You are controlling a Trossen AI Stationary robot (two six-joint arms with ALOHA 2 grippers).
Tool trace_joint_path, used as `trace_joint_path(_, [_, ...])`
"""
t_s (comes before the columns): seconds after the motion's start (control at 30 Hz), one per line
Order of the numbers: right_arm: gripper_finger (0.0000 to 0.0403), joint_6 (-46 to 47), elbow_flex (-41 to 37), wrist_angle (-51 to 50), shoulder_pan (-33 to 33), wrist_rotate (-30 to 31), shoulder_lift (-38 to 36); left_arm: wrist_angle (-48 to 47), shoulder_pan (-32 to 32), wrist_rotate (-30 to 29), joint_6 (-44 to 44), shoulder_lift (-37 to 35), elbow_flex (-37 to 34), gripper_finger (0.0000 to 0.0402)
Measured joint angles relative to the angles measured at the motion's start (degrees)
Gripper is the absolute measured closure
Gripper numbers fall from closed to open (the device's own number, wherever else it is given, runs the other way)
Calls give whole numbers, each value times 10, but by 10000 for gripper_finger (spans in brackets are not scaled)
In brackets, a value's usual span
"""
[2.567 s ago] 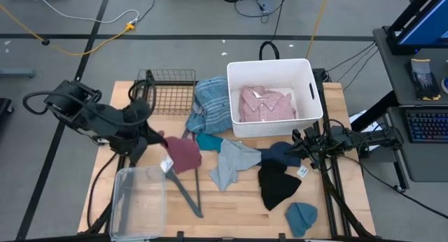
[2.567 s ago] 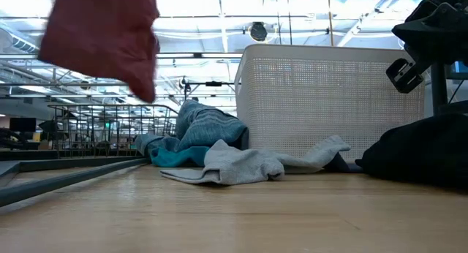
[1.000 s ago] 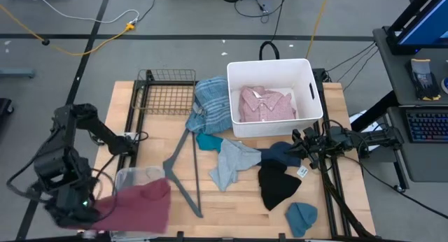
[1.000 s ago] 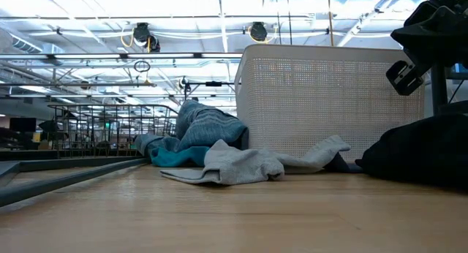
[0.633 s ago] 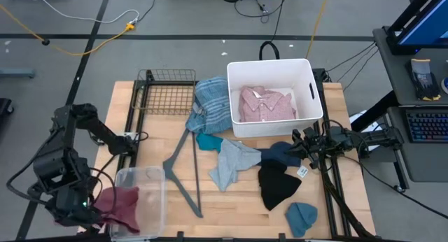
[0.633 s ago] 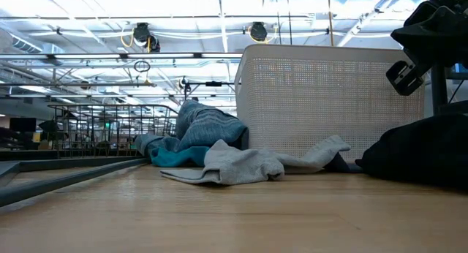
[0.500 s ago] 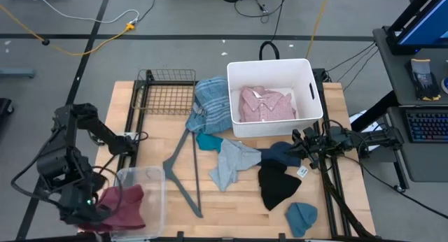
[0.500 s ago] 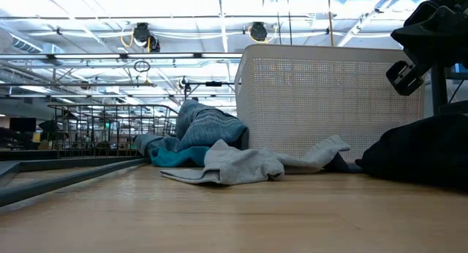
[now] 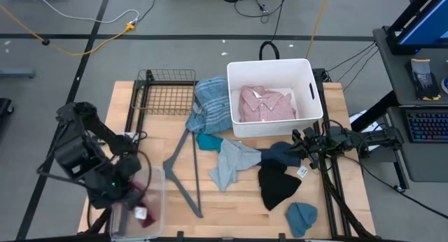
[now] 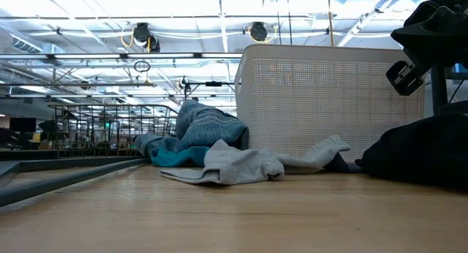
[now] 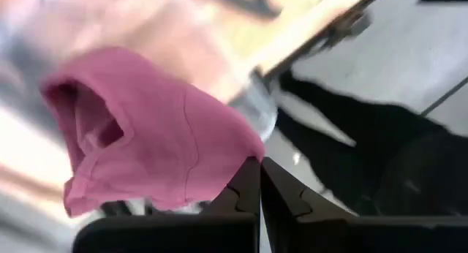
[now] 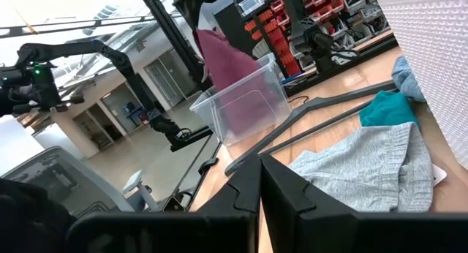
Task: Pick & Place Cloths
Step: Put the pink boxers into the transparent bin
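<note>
Item: maroon cloth (image 11: 146,136), pinched in the closed tips of the left gripper (image 11: 259,176), hanging over the clear plastic bin (image 9: 150,200) at the table's 7 o'clock corner. In the right wrist view it dangles into the bin's mouth.

Step in hand (judged): lowering and releasing the cloth into the bin. To do it well: keep the pinch until most of the fabric is below the rim, centre over the bin's opening so no fold drapes over the wall, then open and lift straight up so the cloth does not snag on the fingers.

Left arm: folded back on itself at the table's 8 o'clock edge, wrist turned down over the bin.

Right gripper (image 9: 297,149): jaws pressed together, holding nothing, parked at 3 o'clock just above the navy cloth (image 9: 278,153); arm waits.

Other stock:
- pink button shirt (image 9: 266,104) in the white tub (image 9: 234,98), 1 o'clock
- blue-plaid shirt (image 9: 210,102), 12 o'clock
- teal cloth (image 9: 208,141) and grey-blue cloth (image 9: 231,161), centre
- black beanie (image 9: 276,184) and blue beanie (image 9: 301,217), 5 o'clock
- grey hanger bar (image 9: 183,175), 8 o'clock
</note>
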Motion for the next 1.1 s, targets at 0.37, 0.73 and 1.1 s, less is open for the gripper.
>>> trace_joint_path(0.37, [399,0,0,0,0,0,0,-1,21,-5,68,0,-55,402])
trace_joint_path(0.73, [399,0,0,0,0,0,0,105,2,51,49,0,-227,402])
trace_joint_path(1.1, [399,1,0,0,0,0,0,209,-9,68,50,0,-381,401])
